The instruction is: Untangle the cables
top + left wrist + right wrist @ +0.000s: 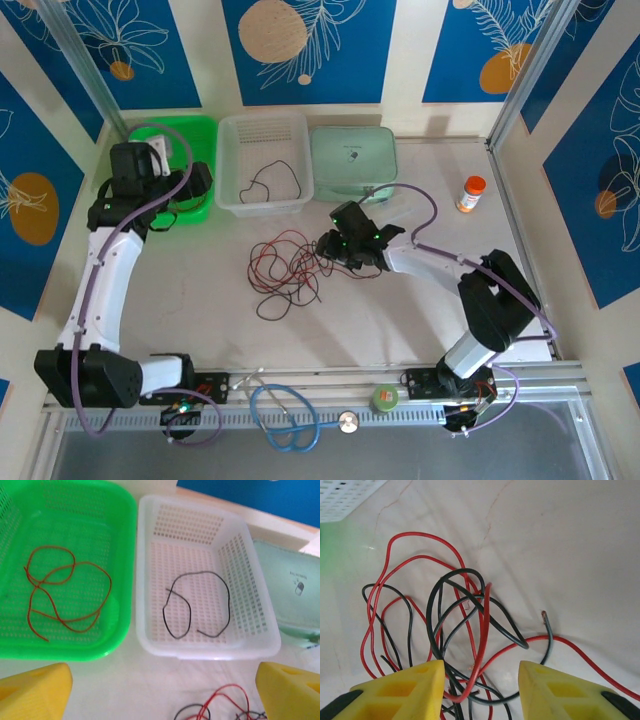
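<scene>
Your tangle of thin red and black wires (285,270) lies mid-tabletop (400,320) — light, limp and likely to snag. Right fingers (405,690) straddle its strands, partly spread, pinching nothing — take one red loop alone. Left fingers (35,687) stand wide apart, empty.

Cables (485,610): tangle's lower loops hidden beneath right gripper (480,672) fingers, cut by bottom edge; one red strand leaves right edge. Green basket (100,510): left side cropped. Pouch (290,590): right part cropped.

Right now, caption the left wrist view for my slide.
Open left gripper facing one red cable in green basket, one black cable in white basket.
</scene>
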Robot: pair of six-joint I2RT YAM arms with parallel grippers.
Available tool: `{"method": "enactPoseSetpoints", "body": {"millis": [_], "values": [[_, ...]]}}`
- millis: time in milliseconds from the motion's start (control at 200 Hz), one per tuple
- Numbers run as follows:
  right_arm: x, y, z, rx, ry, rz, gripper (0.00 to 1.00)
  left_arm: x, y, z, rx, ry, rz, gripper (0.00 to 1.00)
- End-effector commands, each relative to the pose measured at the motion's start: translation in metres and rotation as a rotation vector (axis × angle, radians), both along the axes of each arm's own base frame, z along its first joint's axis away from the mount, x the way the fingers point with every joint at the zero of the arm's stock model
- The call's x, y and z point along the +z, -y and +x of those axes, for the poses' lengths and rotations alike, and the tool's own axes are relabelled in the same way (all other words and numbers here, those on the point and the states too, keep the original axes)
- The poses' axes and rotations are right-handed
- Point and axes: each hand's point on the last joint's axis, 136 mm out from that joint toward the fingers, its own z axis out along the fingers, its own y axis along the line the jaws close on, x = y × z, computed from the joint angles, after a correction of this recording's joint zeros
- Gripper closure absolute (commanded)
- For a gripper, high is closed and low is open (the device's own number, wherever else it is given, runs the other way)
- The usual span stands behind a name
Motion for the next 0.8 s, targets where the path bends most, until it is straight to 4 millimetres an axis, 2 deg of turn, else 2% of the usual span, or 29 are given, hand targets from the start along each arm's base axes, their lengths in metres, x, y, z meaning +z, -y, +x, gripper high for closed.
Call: {"method": "enactPoseSetpoints", "body": {"millis": [0, 125, 250, 380, 415, 500, 640, 795], "values": [[0.003, -0.024, 0.001, 0.016, -0.021, 0.083, 0.57, -0.003, 0.011, -0.015, -0.020, -0.017, -0.018, 0.06], [-0.004, -0.032, 0.000, 0.016, -0.046, 0.092, 0.61, -0.009, 0.015, -0.022, -0.033, -0.034, -0.004, 0.06], [-0.009, -0.031, -0.001, 0.003, -0.053, 0.079, 0.80, -0.013, 0.019, -0.027, -0.045, -0.049, 0.003, 0.06], [0.006, -0.024, 0.002, -0.004, -0.004, 0.039, 0.95, -0.009, 0.023, -0.035, -0.058, -0.046, 0.004, 0.07], [0.014, -0.023, 0.003, 0.001, 0.020, 0.029, 1.00, -0.007, 0.025, -0.037, -0.064, -0.045, 0.003, 0.07], [0.040, -0.023, 0.003, 0.038, 0.087, 0.002, 1.00, -0.004, 0.033, -0.045, -0.083, -0.046, -0.013, 0.07], [0.098, -0.026, 0.000, 0.122, 0.228, -0.033, 1.00, -0.007, 0.053, -0.058, -0.148, -0.051, -0.009, 0.08], [0.162, -0.029, -0.008, 0.212, 0.354, -0.015, 1.00, -0.013, 0.065, -0.067, -0.191, -0.025, -0.003, 0.10]]}}
